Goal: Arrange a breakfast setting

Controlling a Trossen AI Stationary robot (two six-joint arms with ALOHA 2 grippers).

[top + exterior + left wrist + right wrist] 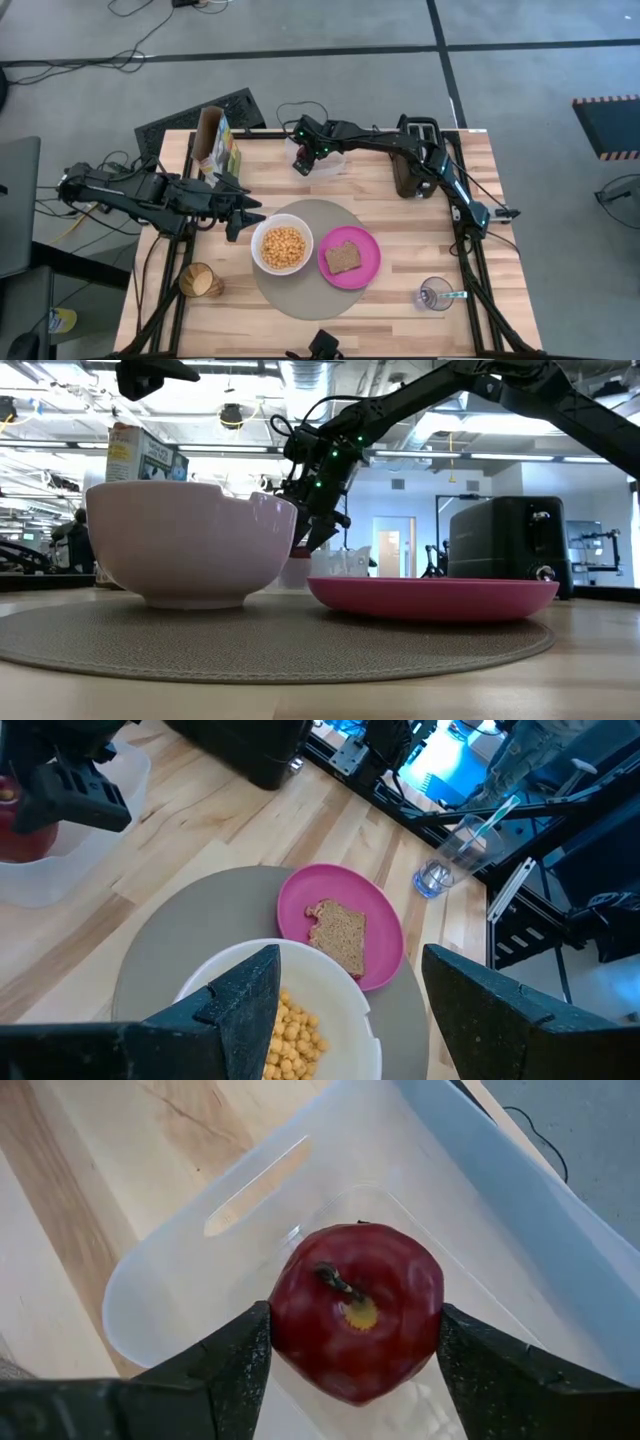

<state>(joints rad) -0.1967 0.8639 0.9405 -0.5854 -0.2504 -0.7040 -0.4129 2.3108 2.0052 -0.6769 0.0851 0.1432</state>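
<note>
Right wrist view: the right gripper (355, 1345) clasped the small red apple (355, 1312) inside the clear plastic tub (200, 1250) at the table's far side.
Next, probably lift it clear and carry it nearer to the mat (310, 285); the left gripper (243, 212), jaws wide, waited left of the white bowl (282, 247).

Overhead, table-level and two wrist views, all sharing the mat (305, 255).

Dark red apple (356, 1312) sat btwn black right gripper (352, 1350) fingers; magenta plate (366, 267), white bowl (266, 232), grey-brown mat (300, 300).
</note>
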